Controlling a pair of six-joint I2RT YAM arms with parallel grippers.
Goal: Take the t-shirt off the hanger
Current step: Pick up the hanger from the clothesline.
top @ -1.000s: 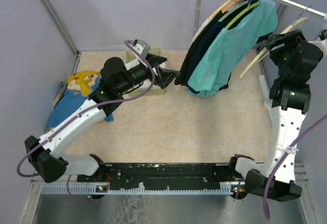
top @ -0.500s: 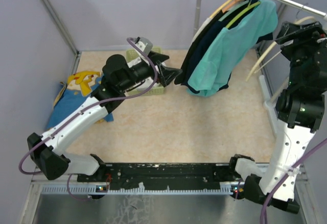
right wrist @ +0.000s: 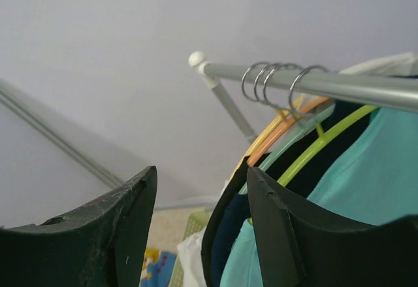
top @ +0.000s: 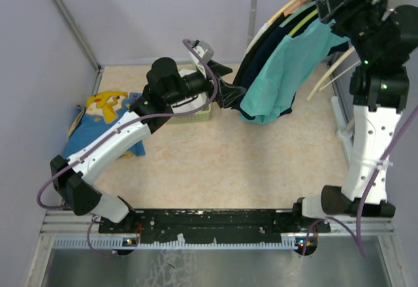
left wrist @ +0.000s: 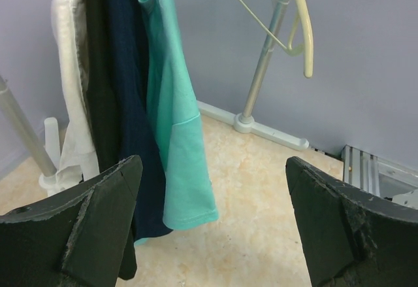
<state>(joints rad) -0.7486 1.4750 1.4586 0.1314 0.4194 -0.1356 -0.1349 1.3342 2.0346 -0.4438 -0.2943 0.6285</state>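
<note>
Jaws of the right gripper (right wrist: 201, 176) stand partly apart with nothing between them, raised to the rail (right wrist: 353, 85) at the far right and just short of the hooks (right wrist: 274, 78). The left gripper (left wrist: 212, 169) is spread wide and empty, facing the hanging hems from the left. Our target, the teal t-shirt (left wrist: 173, 136), hangs on the lime hanger (right wrist: 323, 146) at the right end of the row, touching the navy shirt (left wrist: 127, 104). We count four hooks and four garments: white, black, navy and teal. We also see one bare cream hanger (left wrist: 302, 25) apart from them, and one blue garment (top: 98, 127) on the floor at the left. We judge the crowding to be the main risk. A close on the hem could pinch navy cloth too, and a hard tug might drag the hanger off the rail. The right fingers could also seize the wrong hanger.
</note>
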